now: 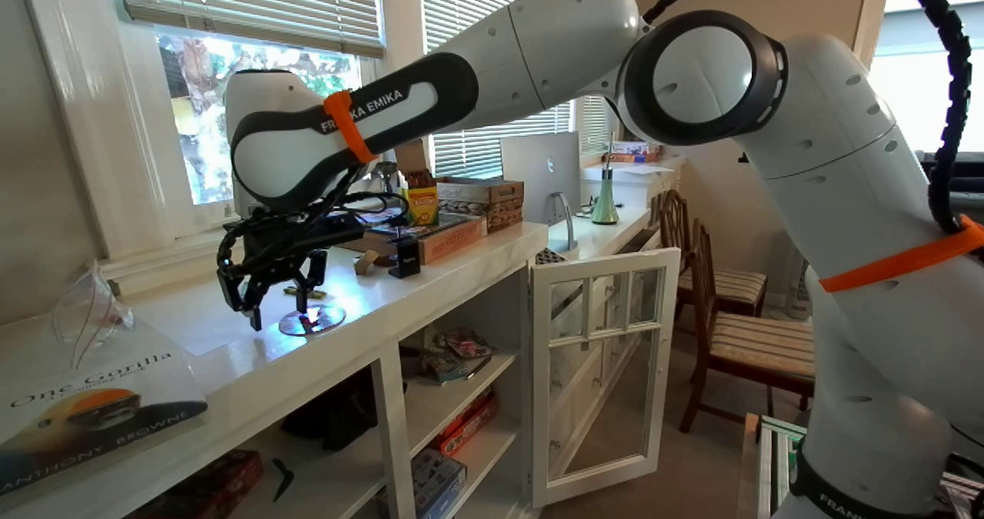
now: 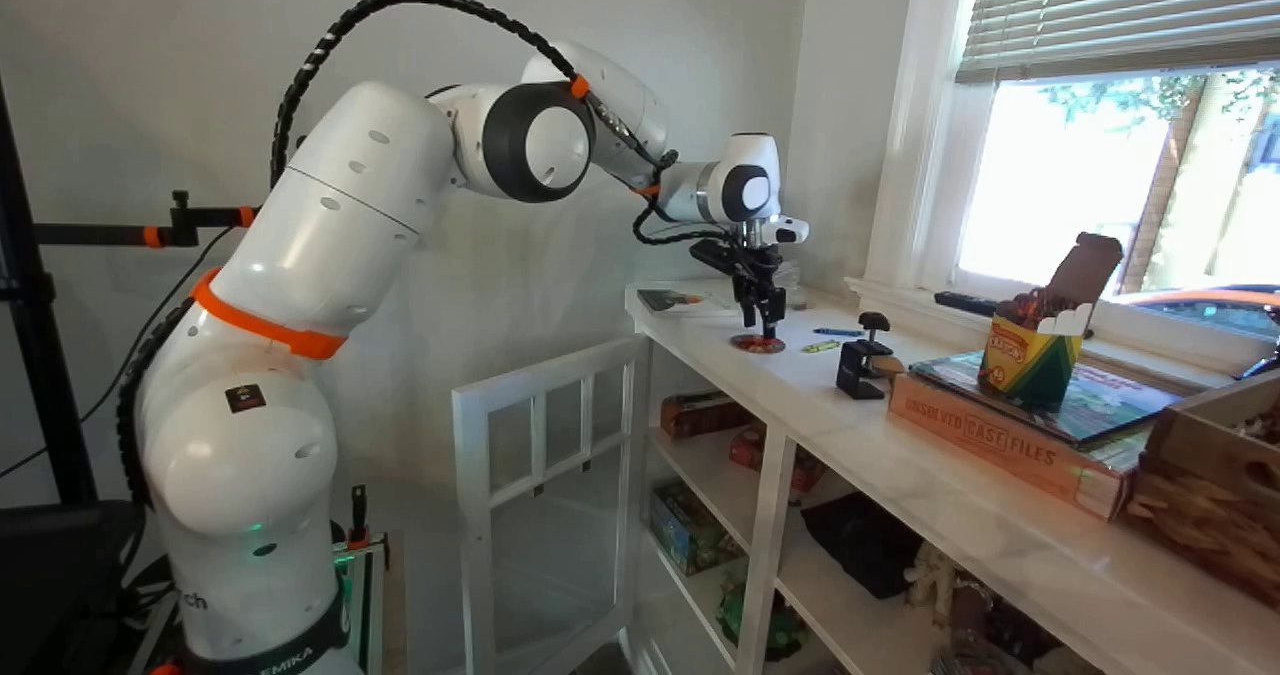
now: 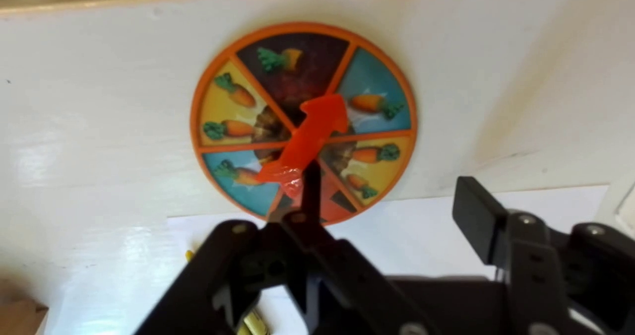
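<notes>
A round game spinner [image 3: 392, 84] with an orange rim and carrot pictures lies flat on the white countertop [image 3: 99, 111]. Its red arrow [image 3: 317, 126] slants across the middle. My gripper [image 3: 389, 188] is open, a wide gap between its fingers and nothing in it. In the wrist view, one fingertip [image 3: 311, 181] overlaps the spinner beside the arrow's tail; whether they touch cannot be told. The opposite finger [image 3: 476, 221] stands apart, off the spinner. Both exterior views show the gripper [image 2: 759, 325] pointing down, low over the counter at the spinner [image 2: 750, 344].
White paper [image 3: 402, 240] lies under the gripper. A yellow crayon [image 2: 820, 346], a blue crayon [image 2: 838, 332] and a black clamp [image 2: 858, 370] are nearby. Further along stand a game box [image 2: 985, 445] and crayon box [image 2: 1030, 355]. A book [image 1: 100, 415] lies at one end; a cabinet door [image 1: 540, 380] hangs open.
</notes>
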Controlling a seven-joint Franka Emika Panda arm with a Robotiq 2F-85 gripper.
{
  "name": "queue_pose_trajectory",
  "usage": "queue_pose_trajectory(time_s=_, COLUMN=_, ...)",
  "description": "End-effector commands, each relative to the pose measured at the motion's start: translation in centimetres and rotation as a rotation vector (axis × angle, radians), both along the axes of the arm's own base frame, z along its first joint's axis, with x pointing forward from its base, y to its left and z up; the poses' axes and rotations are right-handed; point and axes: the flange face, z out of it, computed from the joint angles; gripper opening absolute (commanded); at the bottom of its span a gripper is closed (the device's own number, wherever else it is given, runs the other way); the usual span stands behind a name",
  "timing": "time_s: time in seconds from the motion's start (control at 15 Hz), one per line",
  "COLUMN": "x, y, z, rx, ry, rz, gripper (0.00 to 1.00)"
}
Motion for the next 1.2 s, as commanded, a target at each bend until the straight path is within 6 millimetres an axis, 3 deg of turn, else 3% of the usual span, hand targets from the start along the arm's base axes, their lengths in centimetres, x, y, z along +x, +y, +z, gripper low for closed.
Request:
queue_pose_trajectory(time_s=0.0, x=-0.07, y=-0.13, z=0.06, rx=-0.011, ry=0.021, rz=0.005, gripper=0.69)
queue_pose_trajectory(time_s=1.13, x=-0.83, y=-0.58, z=0.42, rx=-0.013, ry=0.022, rz=0.002, gripper=0.70)
